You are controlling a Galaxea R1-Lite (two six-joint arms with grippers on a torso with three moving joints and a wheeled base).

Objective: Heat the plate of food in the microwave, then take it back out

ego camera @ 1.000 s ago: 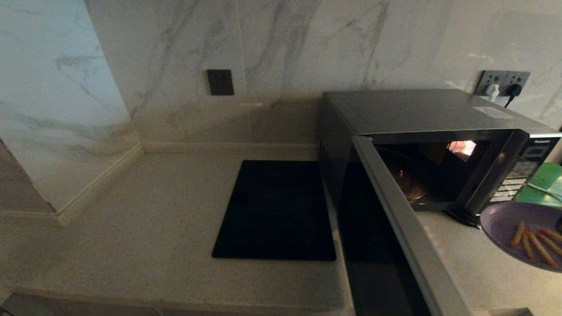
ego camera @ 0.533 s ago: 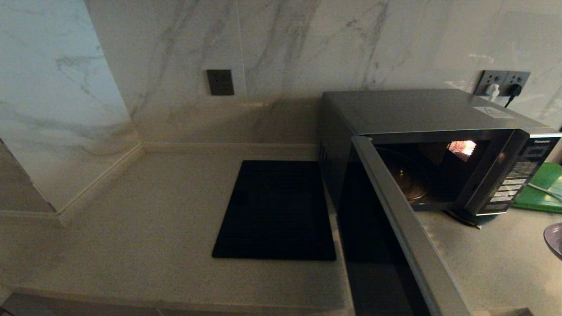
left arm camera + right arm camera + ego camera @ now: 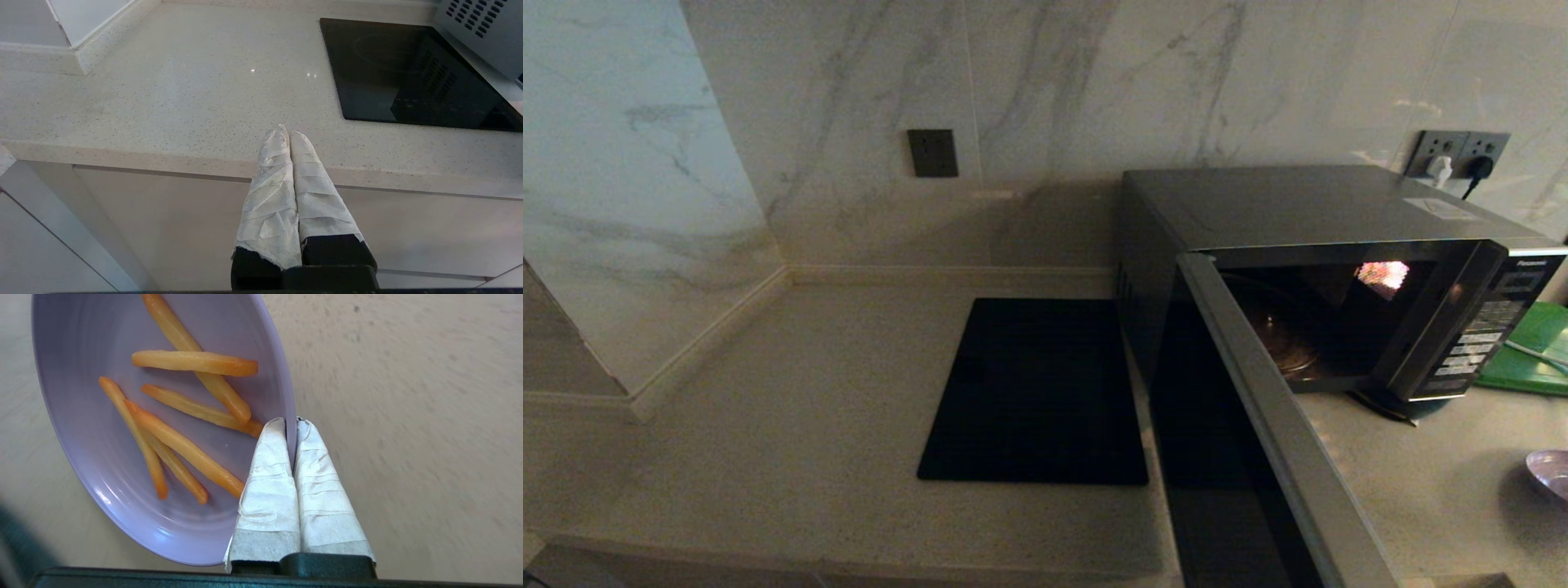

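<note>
While the microwave stands open and seemingly empty | right gripper pinches plate of food rim over the counter | left gripper closed, parked, empty | set-down and door closing left.

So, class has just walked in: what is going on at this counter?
The right gripper is shut on the rim of the plate of food, holding it over the counter to the right of the microwave, whose door stands open. The left gripper is parked, shut, at the counter's front edge.
</note>
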